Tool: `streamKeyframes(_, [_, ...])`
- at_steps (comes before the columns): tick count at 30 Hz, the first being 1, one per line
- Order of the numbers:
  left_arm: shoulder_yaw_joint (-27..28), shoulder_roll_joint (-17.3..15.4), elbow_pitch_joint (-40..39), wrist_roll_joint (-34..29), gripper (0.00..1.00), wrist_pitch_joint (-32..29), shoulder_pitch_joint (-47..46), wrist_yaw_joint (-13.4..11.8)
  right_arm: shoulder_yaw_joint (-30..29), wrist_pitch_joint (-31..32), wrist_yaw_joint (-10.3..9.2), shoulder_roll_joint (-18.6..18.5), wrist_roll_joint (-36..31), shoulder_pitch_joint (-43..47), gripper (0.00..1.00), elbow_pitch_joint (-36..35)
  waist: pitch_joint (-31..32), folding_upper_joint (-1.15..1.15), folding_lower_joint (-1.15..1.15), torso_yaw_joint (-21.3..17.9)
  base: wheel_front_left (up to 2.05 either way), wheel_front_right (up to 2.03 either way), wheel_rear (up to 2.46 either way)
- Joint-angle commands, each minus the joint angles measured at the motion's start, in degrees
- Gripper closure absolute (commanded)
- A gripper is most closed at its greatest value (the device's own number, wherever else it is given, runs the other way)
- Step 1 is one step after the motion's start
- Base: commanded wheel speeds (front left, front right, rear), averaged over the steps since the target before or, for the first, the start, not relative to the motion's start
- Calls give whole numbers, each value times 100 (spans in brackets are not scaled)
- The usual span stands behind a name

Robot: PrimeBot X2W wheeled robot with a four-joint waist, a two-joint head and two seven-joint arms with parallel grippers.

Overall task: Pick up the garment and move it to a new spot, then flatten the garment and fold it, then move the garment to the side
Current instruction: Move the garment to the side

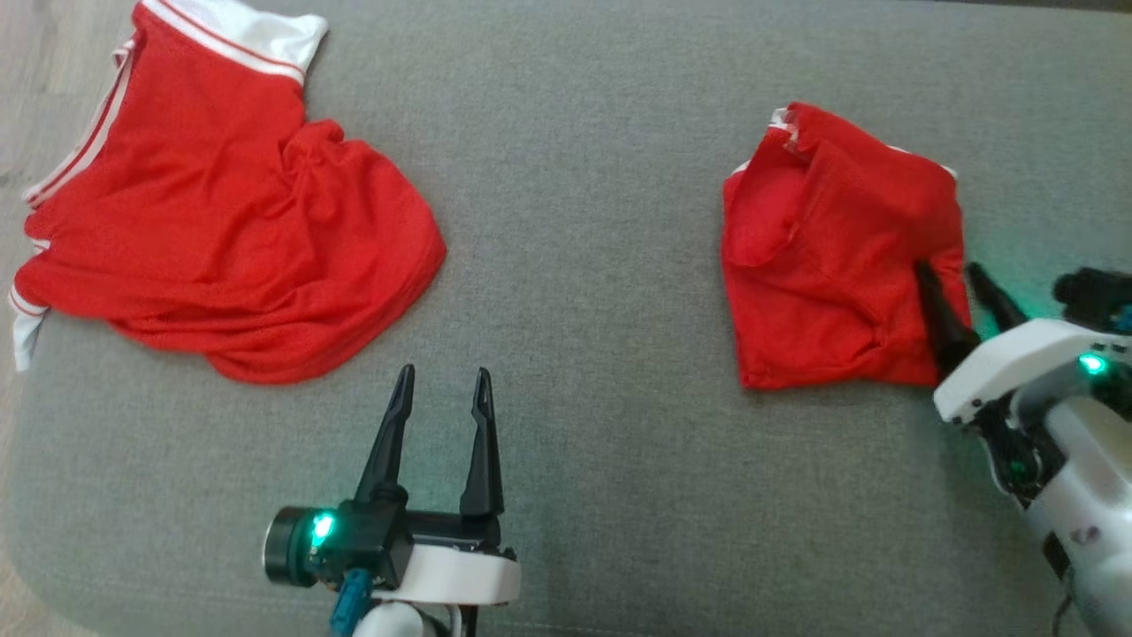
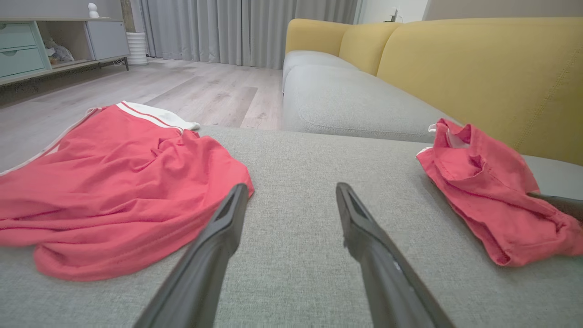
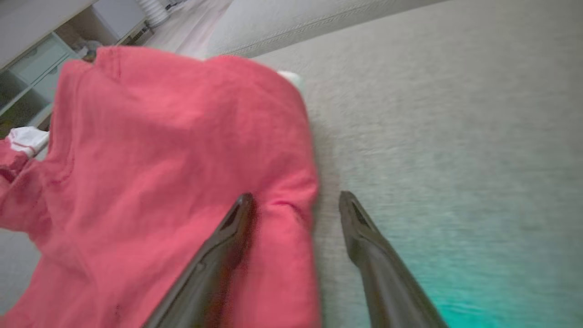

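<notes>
On the grey cushion (image 1: 584, 159) lie two red clothes. At the right side sits the folded red garment (image 1: 831, 257), small and lumpy. The right gripper (image 1: 948, 267) is at its right edge, wide open and holding nothing. One finger seems to touch the cloth, but that picture is blurry. The left gripper (image 1: 442, 376) is wide open too, over bare cushion, holding nothing. Far to the left lie red shorts (image 1: 221, 230), spread out.
</notes>
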State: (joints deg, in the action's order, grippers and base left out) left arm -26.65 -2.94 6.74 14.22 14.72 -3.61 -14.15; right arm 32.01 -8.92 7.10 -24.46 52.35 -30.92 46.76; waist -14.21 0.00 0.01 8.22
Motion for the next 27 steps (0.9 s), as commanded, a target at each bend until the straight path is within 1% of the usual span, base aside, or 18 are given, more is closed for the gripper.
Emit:
streamKeyframes(1, [94, 6, -170, 38, 0, 28, -177, -41, 237, 14, 39, -128, 130, -74, 30, -91, -45, 0, -1, 26, 0, 0, 0])
streamKeyframes(2, [90, 6, -168, 39, 0, 28, -183, -51, 349, 5, 39, -148, 227, -112, 91, -85, -57, 0, -1, 23, 0, 0, 0])
streamKeyframes(3, [89, 6, -165, 38, 0, 28, -187, -59, 458, -21, 39, -172, 314, -151, 100, -85, -69, 0, -1, 11, 0, 0, 0])
streamKeyframes(8, [134, 6, -164, 3, 0, 28, -227, -102, 950, -253, 39, -377, 563, -419, 100, -97, -174, 0, -1, -208, 0, 0, 0])
streamKeyframes(11, [150, 6, -179, -26, 0, 28, -283, -113, 1207, -349, 39, -652, 598, -620, 100, -84, -298, 0, -1, -431, 0, 0, 0])
streamKeyframes(15, [162, 6, -178, -95, 0, 28, -434, -122, 1496, -460, 39, -1223, 467, -912, 100, -4, -589, 0, -1, -753, 0, 0, 0])
streamKeyframes(20, [165, 6, -185, -211, 0, 28, -737, -141, 1667, -551, 39, -1985, 374, -1168, 100, 133, -1060, 0, -1, -1124, 0, 0, 0])
streamKeyframes(24, [122, 6, -160, -309, 0, 28, -1059, -158, 1679, -588, 39, -2567, 411, -1278, 100, 277, -1488, 0, -1, -1277, 0, 0, 0])
streamKeyframes(27, [84, 6, -149, -363, 0, 28, -1291, -187, 1576, -603, 39, -2961, 333, -1445, 100, 395, -1792, 0, -1, -1337, 0, 0, 0])
